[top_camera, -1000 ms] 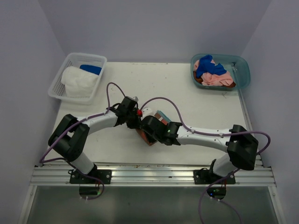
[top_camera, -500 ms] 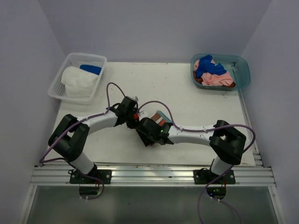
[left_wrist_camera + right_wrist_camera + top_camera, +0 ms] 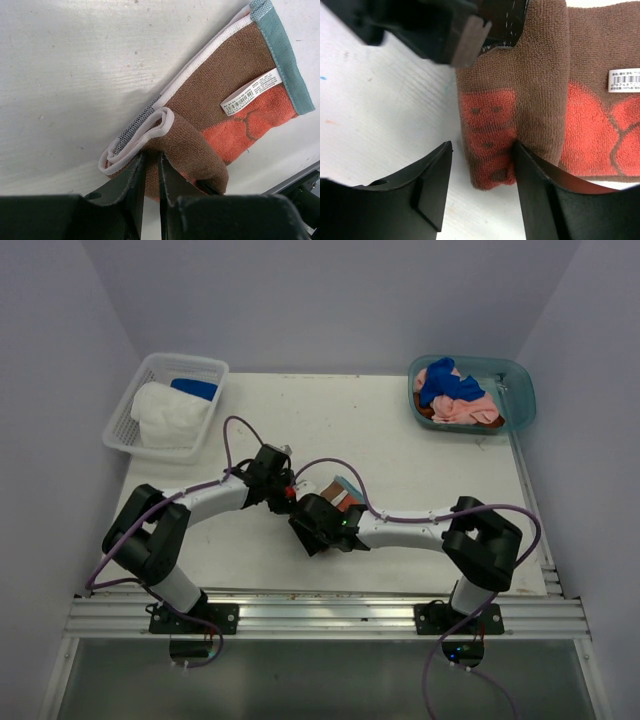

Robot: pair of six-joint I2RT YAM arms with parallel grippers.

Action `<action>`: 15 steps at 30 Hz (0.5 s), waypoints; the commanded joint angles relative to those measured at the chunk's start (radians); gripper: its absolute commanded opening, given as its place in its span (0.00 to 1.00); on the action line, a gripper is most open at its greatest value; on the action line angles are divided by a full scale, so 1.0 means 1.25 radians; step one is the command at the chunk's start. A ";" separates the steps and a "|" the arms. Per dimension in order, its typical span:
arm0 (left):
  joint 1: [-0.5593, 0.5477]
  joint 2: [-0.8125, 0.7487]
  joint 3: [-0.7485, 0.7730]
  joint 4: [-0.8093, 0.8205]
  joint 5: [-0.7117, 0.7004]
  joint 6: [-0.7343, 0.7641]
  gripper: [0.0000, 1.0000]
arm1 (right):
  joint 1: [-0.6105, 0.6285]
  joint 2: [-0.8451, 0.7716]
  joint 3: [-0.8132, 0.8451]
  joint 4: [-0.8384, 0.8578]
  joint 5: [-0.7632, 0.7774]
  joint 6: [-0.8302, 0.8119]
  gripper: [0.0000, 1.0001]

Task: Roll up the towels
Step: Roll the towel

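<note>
At the middle of the table (image 3: 420,440), toward its near edge, the brown towel (image 3: 235,95) lies flat with one end curled over. And the left claw (image 3: 150,161) is nipped tight on that curled lip, while the right claw (image 3: 481,155) stands wide, straddling the roll's end, gripping nothing. Soft, light, floppy terry, likely to spring open, so best pinched through the roll's full thickness.

One towel (image 3: 344,490) lies central on the table (image 3: 400,440), a basket (image 3: 186,359) holding other towels (image 3: 165,415) stands at the far left corner, a tub (image 3: 522,390) of loose towels (image 3: 455,398) at the far right.
</note>
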 commanded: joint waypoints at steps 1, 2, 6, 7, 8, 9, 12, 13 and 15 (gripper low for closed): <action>0.010 -0.016 0.007 0.004 -0.005 0.022 0.19 | 0.003 0.046 -0.025 0.024 0.019 -0.003 0.55; 0.010 -0.014 0.007 0.005 -0.004 0.022 0.19 | 0.005 0.053 -0.028 0.030 0.025 -0.001 0.53; 0.017 -0.011 0.007 0.007 0.009 0.020 0.19 | 0.007 0.065 -0.068 0.064 0.075 0.035 0.40; 0.020 -0.011 0.006 0.007 0.010 0.020 0.19 | 0.007 0.067 -0.072 0.066 0.083 0.038 0.38; 0.021 -0.011 0.006 0.009 0.012 0.022 0.19 | 0.007 0.071 -0.073 0.064 0.087 0.040 0.37; 0.025 -0.011 0.005 0.009 0.017 0.020 0.19 | 0.007 0.071 -0.074 0.062 0.089 0.043 0.31; 0.037 -0.020 0.010 -0.001 0.022 0.028 0.19 | 0.007 0.058 -0.077 0.062 0.081 0.043 0.15; 0.042 -0.033 0.013 -0.006 0.025 0.030 0.20 | 0.007 0.049 -0.078 0.064 0.071 0.046 0.11; 0.059 -0.052 0.017 -0.020 0.026 0.038 0.22 | 0.005 0.027 -0.082 0.073 0.042 0.042 0.01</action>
